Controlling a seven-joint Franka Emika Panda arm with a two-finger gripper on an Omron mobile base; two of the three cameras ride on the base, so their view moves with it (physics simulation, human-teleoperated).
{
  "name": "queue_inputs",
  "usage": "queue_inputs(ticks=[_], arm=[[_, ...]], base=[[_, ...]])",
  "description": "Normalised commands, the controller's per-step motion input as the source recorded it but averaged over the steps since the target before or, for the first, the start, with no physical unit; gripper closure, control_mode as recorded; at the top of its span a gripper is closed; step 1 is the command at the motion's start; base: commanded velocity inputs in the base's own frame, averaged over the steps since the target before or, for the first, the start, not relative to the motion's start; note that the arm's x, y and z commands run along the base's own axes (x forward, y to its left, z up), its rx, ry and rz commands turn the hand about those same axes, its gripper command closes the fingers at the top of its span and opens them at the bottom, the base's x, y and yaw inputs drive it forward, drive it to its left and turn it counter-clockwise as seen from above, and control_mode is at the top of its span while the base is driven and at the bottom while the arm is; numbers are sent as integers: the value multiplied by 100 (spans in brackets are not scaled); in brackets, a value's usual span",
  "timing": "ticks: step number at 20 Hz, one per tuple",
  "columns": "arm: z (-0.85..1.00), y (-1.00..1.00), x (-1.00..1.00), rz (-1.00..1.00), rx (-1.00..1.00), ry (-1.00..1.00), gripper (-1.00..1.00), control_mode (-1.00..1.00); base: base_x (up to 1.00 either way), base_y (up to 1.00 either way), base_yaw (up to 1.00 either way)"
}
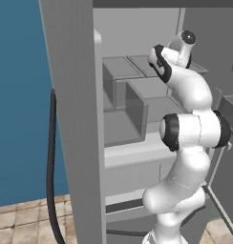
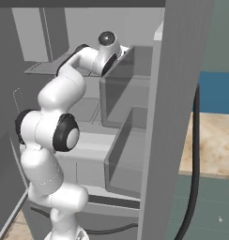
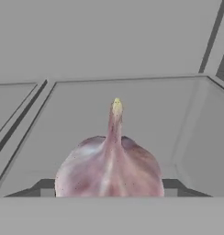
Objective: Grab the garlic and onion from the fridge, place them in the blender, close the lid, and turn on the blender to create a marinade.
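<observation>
Pinkish garlic on grey fridge shelf, walls well apart.

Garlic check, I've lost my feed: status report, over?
Arm reaching into open fridge. Garlic close before hand camera, on grey shelf. Grip unconfirmed, fingers hidden. Nothing blocking.

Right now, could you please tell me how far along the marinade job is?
Done: the fridge door stands open and the arm reaches in over its grey shelves. In hand: the hand view looks straight at the garlic, a purplish bulb close in front of the hand; whether the gripper already grips it cannot be told. Left: carrying the garlic out, fetching the onion, loading the blender, closing its lid and switching it on.
</observation>
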Motion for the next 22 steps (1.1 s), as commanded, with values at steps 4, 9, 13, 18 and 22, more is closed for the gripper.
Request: queue_inputs(ticks=[4,9,13,18,22], arm=[[32,17,-100,-1,5,0,100,-100],[30,29,-100,-4,7,10,100,-100],[4,36,-100,-3,2,16,100,-100],[0,45,-97,-6,0,19,100,-100],[0,41,-98,-11,0,20,100,-100]], base=[[0,0,0],[0,0,0],[0,0,0],[0,0,0],[0,0,0]])
